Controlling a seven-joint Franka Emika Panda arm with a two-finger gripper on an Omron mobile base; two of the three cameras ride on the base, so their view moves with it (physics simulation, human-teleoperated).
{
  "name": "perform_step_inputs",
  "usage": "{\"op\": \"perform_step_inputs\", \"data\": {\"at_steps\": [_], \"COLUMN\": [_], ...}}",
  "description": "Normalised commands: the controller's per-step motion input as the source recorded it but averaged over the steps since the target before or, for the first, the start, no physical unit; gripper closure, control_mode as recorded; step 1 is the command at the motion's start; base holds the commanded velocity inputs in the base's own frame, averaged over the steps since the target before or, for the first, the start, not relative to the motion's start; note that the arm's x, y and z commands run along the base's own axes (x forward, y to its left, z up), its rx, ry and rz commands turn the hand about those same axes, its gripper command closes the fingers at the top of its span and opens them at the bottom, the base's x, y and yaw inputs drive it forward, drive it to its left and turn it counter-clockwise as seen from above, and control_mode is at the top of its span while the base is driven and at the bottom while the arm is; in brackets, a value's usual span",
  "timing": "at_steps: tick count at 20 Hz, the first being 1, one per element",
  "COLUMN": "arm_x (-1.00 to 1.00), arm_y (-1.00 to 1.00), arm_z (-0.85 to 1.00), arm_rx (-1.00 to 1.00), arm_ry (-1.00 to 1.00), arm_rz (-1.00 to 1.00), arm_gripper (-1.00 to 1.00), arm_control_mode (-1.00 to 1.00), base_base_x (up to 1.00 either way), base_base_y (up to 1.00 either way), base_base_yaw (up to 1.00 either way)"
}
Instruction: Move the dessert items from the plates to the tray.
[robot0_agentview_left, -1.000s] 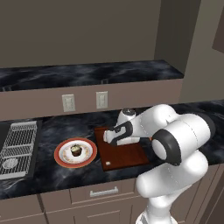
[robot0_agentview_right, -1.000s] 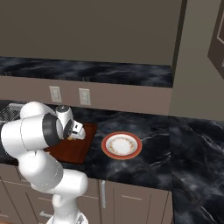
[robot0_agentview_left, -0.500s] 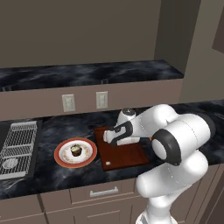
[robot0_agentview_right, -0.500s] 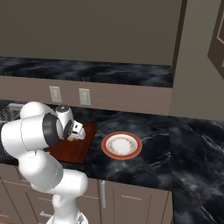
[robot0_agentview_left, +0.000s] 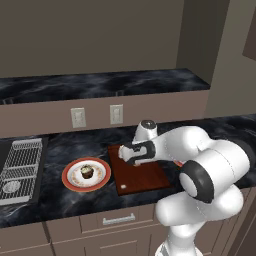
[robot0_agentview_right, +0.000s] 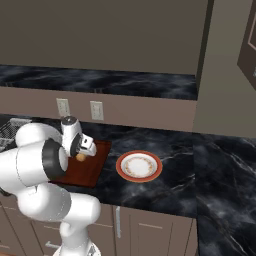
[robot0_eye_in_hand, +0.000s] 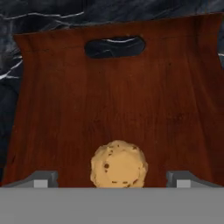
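Golden pastry (robot0_eye_in_hand: 118, 164) lies on the tray (robot0_eye_in_hand: 175, 87), between my gripper's (robot0_eye_in_hand: 111, 179) spread, released fingers. Cupcake (robot0_agentview_left: 87, 172) sits on its plate (robot0_agentview_left: 67, 176); it looks light and crumbly, so I would pinch the base gently.

- Even, soft rendered light; dim brown upper walls.
- Faint sheen on dark counter (robot0_agentview_left: 65, 200).
- Weak shadows only.
- Hand view coarse, slightly blurred; no glare, no edge distortion.

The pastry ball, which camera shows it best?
The hand view: the pastry ball sits large on the tray, between the open fingertips. The right base view shows it small, beside the gripper. In the left base view I can't make it out.
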Motion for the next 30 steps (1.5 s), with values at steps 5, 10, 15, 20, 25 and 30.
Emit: {"op": "perform_step_inputs", "data": {"at_steps": [5, 10, 15, 20, 25, 30], "arm_x": [-0.3, -0.37, -0.45, -0.63, -0.46, -0.05], "arm_y": [0.07, 0.17, 0.13, 0.0, 0.0, 0.11], "arm_z": [0.49, 0.48, 0.51, 0.43, 0.32, 0.2], "arm_rx": [0.0, 0.0, 0.0, 0.0, 0.0, 0.0], "arm_ry": [-0.09, -0.09, -0.08, -0.05, 0.01, 0.18], "arm_rz": [0.0, 0.0, 0.0, 0.09, 0.14, 0.1], "arm_gripper": [-1.0, -1.0, -1.0, -1.0, -1.0, -1.0], "arm_control_mode": [-1.0, -1.0, -1.0, -1.0, -1.0, -1.0], "base_base_x": [0.0, 0.0, 0.0, 0.0, 0.0, 0.0], "base_base_y": [0.0, 0.0, 0.0, 0.0, 0.0, 0.0], "base_base_yaw": [0.0, 0.0, 0.0, 0.0, 0.0, 0.0]}}
